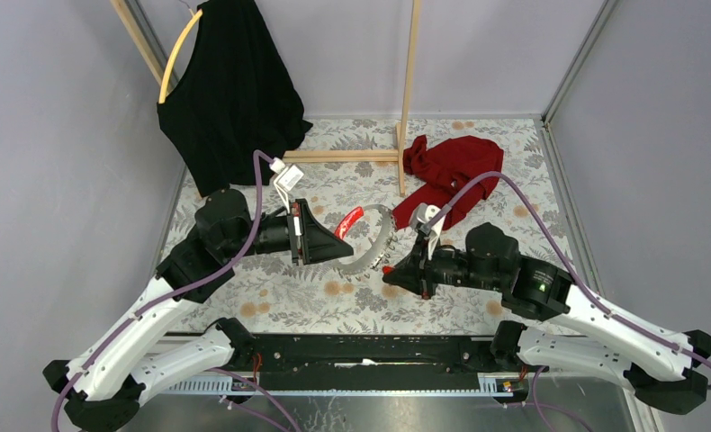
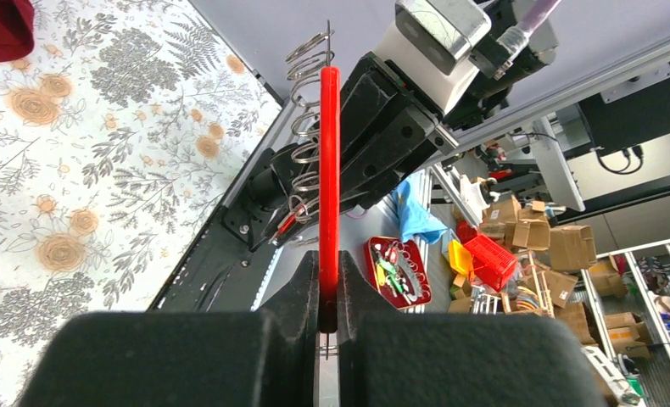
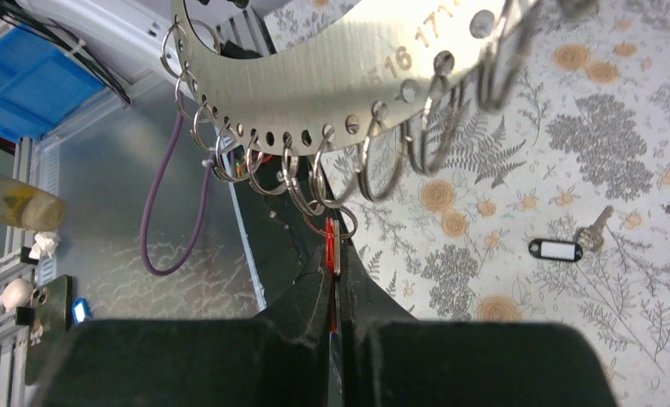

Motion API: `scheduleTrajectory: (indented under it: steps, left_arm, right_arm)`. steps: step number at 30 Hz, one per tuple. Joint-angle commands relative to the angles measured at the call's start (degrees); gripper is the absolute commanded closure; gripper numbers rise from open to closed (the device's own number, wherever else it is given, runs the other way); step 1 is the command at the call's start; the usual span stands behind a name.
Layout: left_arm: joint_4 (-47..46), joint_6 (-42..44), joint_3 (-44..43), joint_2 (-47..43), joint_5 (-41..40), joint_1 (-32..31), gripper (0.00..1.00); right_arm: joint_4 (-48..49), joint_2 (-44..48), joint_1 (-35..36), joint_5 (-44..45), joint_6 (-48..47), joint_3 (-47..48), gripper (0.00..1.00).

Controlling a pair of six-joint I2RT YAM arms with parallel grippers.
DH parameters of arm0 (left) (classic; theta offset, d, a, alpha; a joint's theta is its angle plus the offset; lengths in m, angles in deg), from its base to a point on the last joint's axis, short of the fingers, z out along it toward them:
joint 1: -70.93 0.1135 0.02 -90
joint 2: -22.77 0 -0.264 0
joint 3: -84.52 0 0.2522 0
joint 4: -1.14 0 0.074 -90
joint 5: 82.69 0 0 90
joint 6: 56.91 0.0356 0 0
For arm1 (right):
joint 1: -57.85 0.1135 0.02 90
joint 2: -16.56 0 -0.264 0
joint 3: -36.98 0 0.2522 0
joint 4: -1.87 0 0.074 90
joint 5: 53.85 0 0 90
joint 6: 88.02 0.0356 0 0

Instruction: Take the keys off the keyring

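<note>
A small red-tagged key (image 3: pixel 328 239) is pinched between the closed fingers of the right gripper (image 3: pixel 332 284). It sits just under the row of split rings (image 3: pixel 374 170) hung from the keyring (image 3: pixel 340 76), a curved metal band punched with holes and stamped with numbers, which is held ahead of those fingers. Whether the pinched key is threaded on a ring cannot be told. The band's bright red section (image 2: pixel 329 170) is clamped edge-on between the shut fingers of the left gripper (image 2: pixel 329 284), and the right gripper is faced across the band. Beyond the right gripper's fingertips and off to their right, a key with a black oblong tag (image 3: pixel 559 249) is seen lying on the floral tablecloth (image 3: pixel 620 153), apart from the band. Farther off, past both grippers, a red cloth (image 1: pixel 449 166) is heaped beside a wooden frame (image 1: pixel 406 90), and a black garment (image 1: pixel 230 99) is hung on a yellow hanger (image 1: pixel 176 58).
</note>
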Motion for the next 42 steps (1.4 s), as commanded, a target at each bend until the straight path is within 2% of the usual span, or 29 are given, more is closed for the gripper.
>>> scheduleTrajectory:
  steps: [1, 9, 19, 42]
  left_arm:
    - [-2.1, 3.2, 0.9, -1.3, -1.6, -0.1, 1.00]
    - [-0.6, 5.9, 2.5, -1.7, -3.6, -0.1, 1.00]
    - [0.3, 8.0, 3.4, -1.1, -2.3, -0.1, 1.00]
    - [0.9, 8.2, 4.0, -0.2, -1.2, -0.3, 1.00]
  right_arm:
    - [-6.3, -2.0, 1.3, -0.1, -0.4, 4.7, 1.00]
    - [-10.8, -3.6, 2.5, 4.3, -1.1, 7.9, 1.00]
    - [-14.4, -6.7, 4.1, 8.5, -1.8, 11.7, 1.00]
    - [-18.0, -12.3, 6.7, 12.3, -4.2, 17.7, 1.00]
